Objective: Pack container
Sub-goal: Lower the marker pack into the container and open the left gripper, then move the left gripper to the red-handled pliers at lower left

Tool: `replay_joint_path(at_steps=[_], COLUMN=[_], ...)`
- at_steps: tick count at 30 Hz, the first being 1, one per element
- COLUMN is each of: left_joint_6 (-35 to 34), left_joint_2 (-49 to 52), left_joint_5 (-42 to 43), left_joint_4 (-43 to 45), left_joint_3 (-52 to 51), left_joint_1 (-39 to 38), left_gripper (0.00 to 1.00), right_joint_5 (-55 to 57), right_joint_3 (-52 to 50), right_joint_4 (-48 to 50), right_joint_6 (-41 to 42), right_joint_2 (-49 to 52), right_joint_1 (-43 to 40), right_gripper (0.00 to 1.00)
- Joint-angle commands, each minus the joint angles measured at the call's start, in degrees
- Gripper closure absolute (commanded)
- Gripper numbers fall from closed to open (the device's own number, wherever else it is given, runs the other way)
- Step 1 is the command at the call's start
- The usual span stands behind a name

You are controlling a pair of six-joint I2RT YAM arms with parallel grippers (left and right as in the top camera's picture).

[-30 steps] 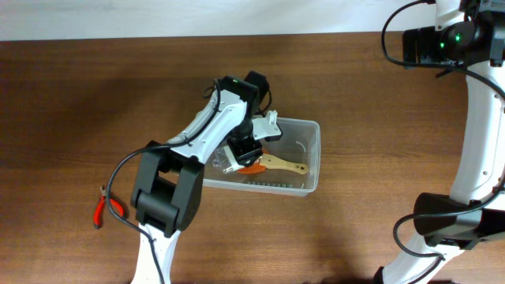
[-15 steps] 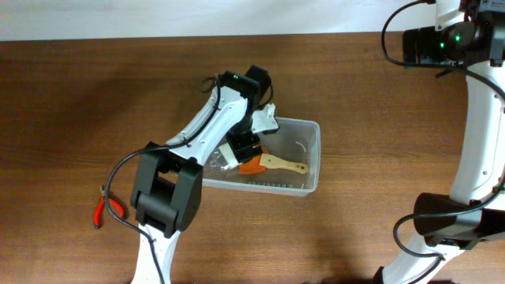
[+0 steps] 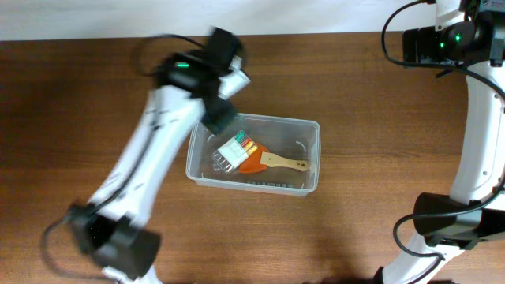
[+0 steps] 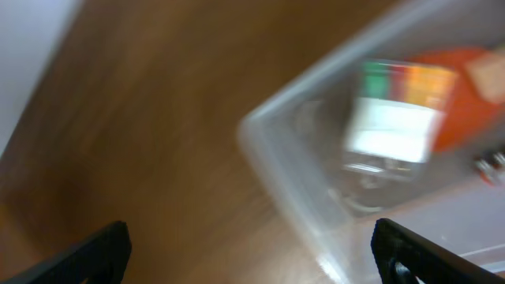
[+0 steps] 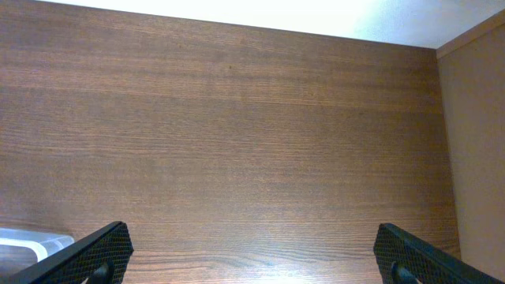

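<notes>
Nearest the robot's side, the container, a clear, colourless plastic rectangular tub with rounded corners and a thick rim, sits upright on the dark brown wooden tabletop, a little left of the middle. Along its near wall lies a row of small dark pieces, too small to identify. Past them an orange-headed brush with a pale wooden handle lies flat, handle toward 3 o'clock. Touching its head at 10 o'clock is a small clear packet with a white label and green, orange and red stripes.

The left end effector hangs, blurred, over the tub's far rim near the 11 o'clock corner, so the container's middle lies at 4 o'clock from it. It is released: in the left wrist view its black fingers stand wide apart with nothing gripped, a tub corner and the packet below them.

Farthest off, toward 2 o'clock from the tub and well apart, the right end effector is likewise spread wide and empty over the tabletop.
</notes>
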Motion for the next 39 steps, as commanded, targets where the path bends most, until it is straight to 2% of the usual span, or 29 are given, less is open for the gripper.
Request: replay_joint_path(at_steps=[1,3,6,9,12,15,19,22,26,31,39], left_joint_6=[-15.3,-19.3,-30.4,-37.3,-38.8,-38.7,-31.5,-28.1,-26.8,-17.3,-12.9], left_joint_2=[-9.2,-11.9,-14.1,-15.3,-17.3,-19.8,-21.3,-21.3,-21.3,-21.2,-17.3], left_joint_5=[-3.8,-2.4,-2.4,-3.0,-5.9,-7.3,-2.0,-1.8,-0.7,5.6,6.7], left_joint_4=[-2.9,-6.1,-11.9,-16.4,-16.6,-13.1,-5.4,-0.3,5.9,10.6,14.0], left_joint_3=[1.6,1.5,1.5,0.4,-3.9,-11.1,-23.3,-32.3,-40.6,-45.6,-50.6], left_joint_1=[9.6,15.3,23.5,29.6,33.0,35.7,39.5,42.3,47.4,52.8,53.6], left_gripper=[0.01,0.01,0.01,0.01,0.01,0.01,0.01,0.01,0.01,0.01,0.01], right_joint_5=[-0.4,-0.4,-0.4,-0.4,-0.4,-0.4,-0.4,-0.4,-0.4,-1.0,-1.2], right_joint_3=[0.0,0.0,0.0,0.0,0.0,0.0,0.0,0.0,0.0,0.0,0.0], right_joint_4=[0.0,0.0,0.1,0.1,0.1,0.1,0.1,0.0,0.1,0.3,0.2], right_joint_6=[0.3,0.3,0.2,0.3,0.3,0.3,0.3,0.3,0.3,0.2,0.2], right_joint_2=[0.2,0.3,0.3,0.2,0.3,0.3,0.3,0.3,0.3,0.3,0.3], right_joint_1=[-0.3,-0.3,-0.3,-0.3,-0.3,-0.3,-0.3,-0.3,-0.3,-0.3,-0.3], right_gripper=[0.01,0.01,0.01,0.01,0.01,0.01,0.01,0.01,0.01,0.01,0.01])
